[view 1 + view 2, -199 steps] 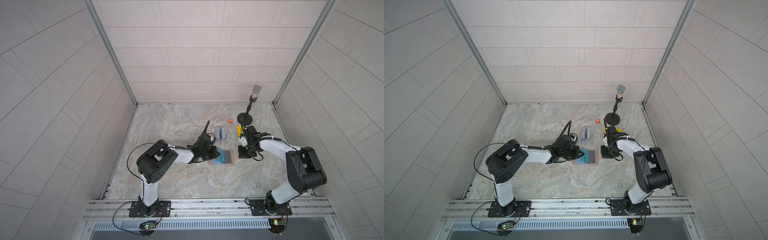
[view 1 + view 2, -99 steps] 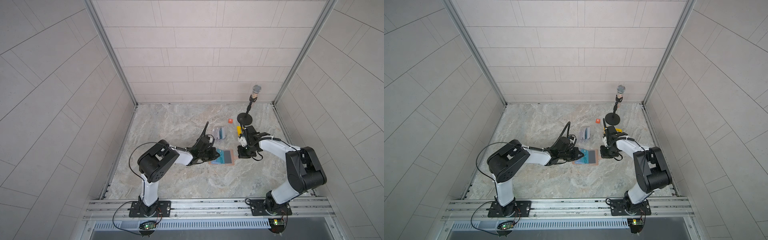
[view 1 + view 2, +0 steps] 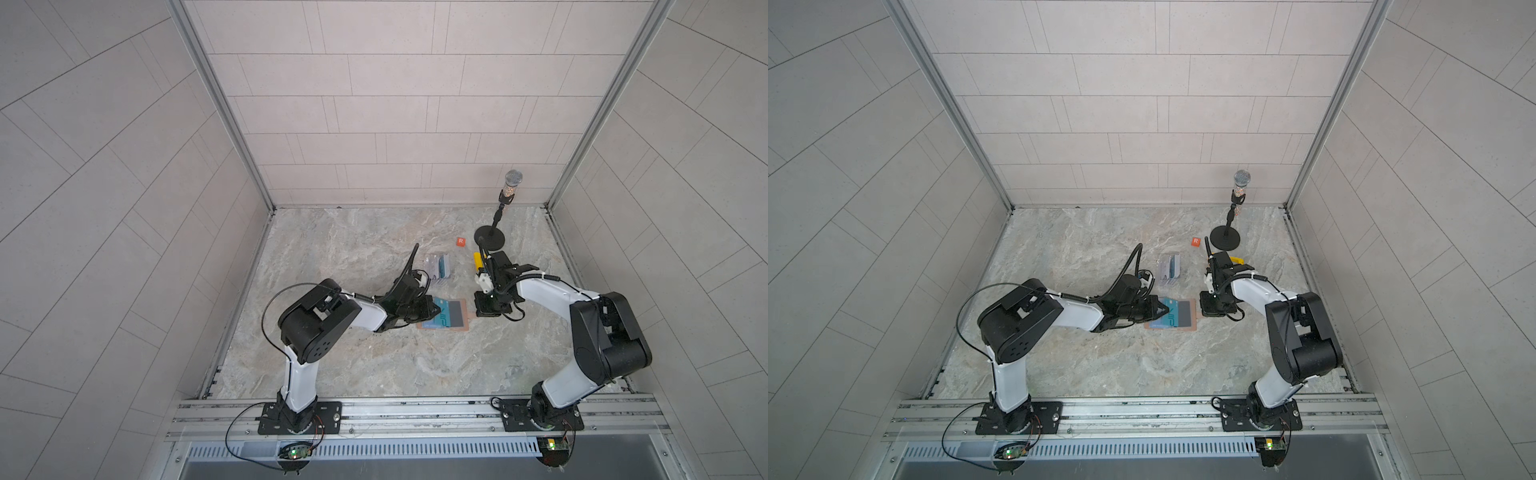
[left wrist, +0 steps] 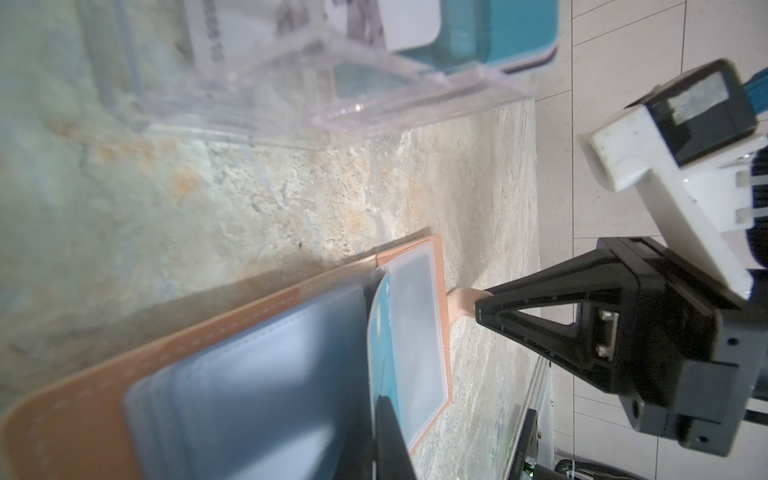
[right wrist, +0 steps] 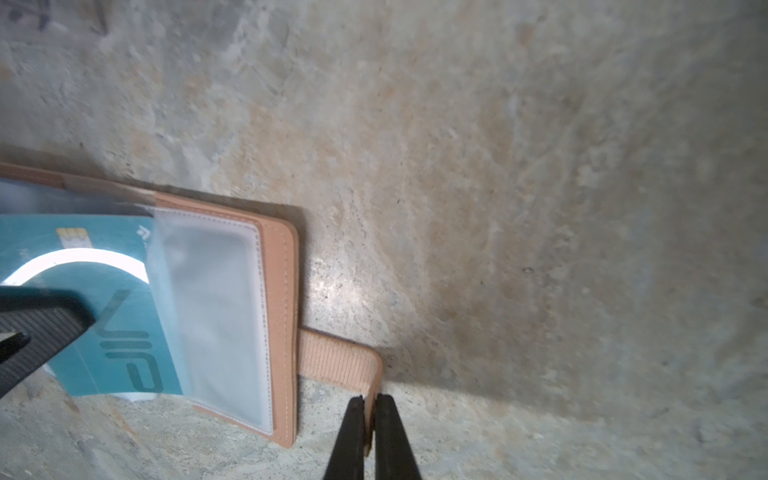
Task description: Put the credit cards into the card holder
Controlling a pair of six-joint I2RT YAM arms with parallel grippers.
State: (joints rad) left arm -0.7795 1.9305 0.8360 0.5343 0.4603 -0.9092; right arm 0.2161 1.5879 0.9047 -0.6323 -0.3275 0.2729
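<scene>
The tan card holder [image 3: 441,328] [image 3: 1190,328] lies open on the marble floor, its clear pocket [image 5: 216,316] facing up. My left gripper [image 3: 436,309] [image 3: 1165,308] [image 4: 380,409] is shut on a teal credit card [image 5: 124,353] [image 4: 380,324]. One end of the card sits under the clear pocket's edge. My right gripper [image 5: 369,401] [image 3: 478,311] [image 3: 1202,311] is shut on the holder's snap tab [image 5: 336,357] [image 4: 461,301] at the holder's right side. More credit cards [image 4: 478,33] stand in a clear acrylic stand [image 3: 438,268] [image 3: 1169,268] just behind the holder.
A small orange square marked R [image 3: 460,242] [image 3: 1195,241] lies behind the right arm. A microphone on a round black base [image 3: 490,239] [image 3: 1225,239] stands at the back right. A yellow object [image 3: 478,259] lies next to the right wrist. Tiled walls close in three sides.
My left gripper has barely moved, easing the teal card, already over the open holder, into the pocket's edge. The right gripper has stayed on the tab.
</scene>
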